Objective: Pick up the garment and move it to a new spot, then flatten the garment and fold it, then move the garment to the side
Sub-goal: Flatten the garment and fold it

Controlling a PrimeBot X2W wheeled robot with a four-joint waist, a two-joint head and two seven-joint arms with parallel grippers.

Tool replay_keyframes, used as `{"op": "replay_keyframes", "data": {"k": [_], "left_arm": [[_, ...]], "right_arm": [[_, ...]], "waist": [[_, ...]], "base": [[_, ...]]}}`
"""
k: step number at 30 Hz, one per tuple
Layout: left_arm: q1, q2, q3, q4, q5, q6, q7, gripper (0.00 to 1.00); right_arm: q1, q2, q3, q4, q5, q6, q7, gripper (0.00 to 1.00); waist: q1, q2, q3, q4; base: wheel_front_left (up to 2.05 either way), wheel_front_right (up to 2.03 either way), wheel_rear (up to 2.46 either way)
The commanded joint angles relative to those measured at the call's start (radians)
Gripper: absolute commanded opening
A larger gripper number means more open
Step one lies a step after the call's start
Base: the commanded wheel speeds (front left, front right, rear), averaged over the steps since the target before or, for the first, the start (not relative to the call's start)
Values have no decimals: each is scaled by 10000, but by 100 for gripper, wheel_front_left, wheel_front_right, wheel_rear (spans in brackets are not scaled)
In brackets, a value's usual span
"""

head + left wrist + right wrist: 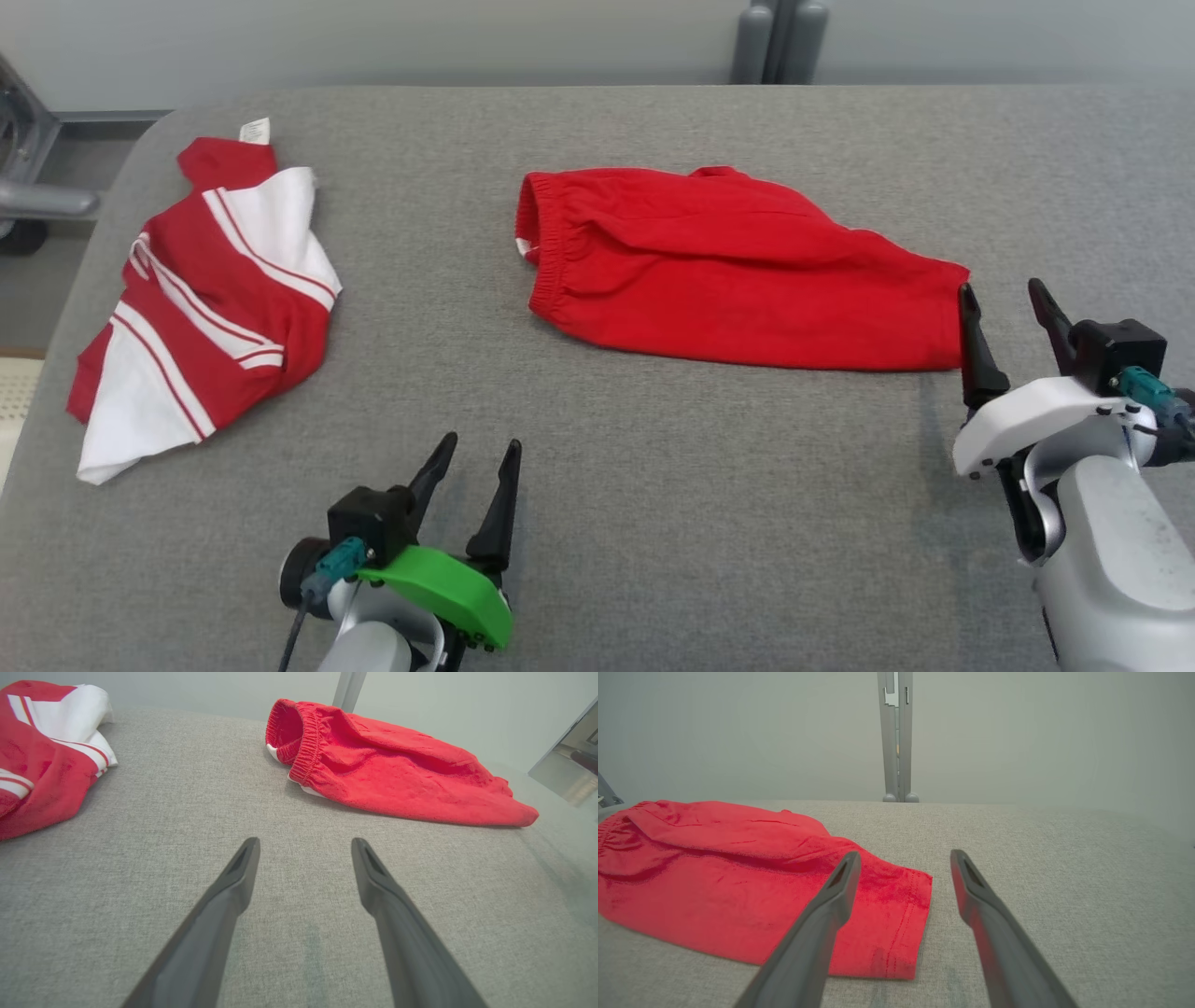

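A plain red garment [738, 266] with an elastic waistband lies folded in the middle of the grey table, waistband to the left. It also shows in the left wrist view as the red garment [397, 770] and in the right wrist view as the red garment [738, 882]. My right gripper [1008, 303] stands open just beyond the garment's right hem, holding nothing; its left finger [826, 914] overlaps the hem in its own view. My left gripper [481, 476] is open near the table's front, well short of the garment, its fingers [229, 891] over bare cloth.
A red and white striped garment [205, 289] lies crumpled at the table's left side, also seen as the striped garment [42, 751]. A grey post [780, 42] rises behind the table's far edge. The grey table [653, 485] has bare room in front and to the far right.
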Motion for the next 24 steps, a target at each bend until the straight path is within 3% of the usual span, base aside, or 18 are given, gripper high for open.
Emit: {"op": "replay_keyframes", "data": {"k": [1, 12, 24], "left_arm": [[-229, 35, 129, 17, 65, -27, 7, 100], [-2344, 335, 1496, 1060, 662, -28, 6, 100], [-3413, 1005, 2321, 2697, 565, -26, 6, 100]], "right_arm": [[245, 91, 80, -174, 117, -3, -28, 100], [1046, 454, 1253, -1396, 697, -3, -28, 100], [916, 531, 1487, -1508, 707, -3, -28, 100]], "waist": [[0, 0, -83, -802], [0, 0, 896, -2876], [0, 0, 1387, -3836]], "base": [[0, 0, 0], [0, 0, 0], [0, 0, 0]]}}
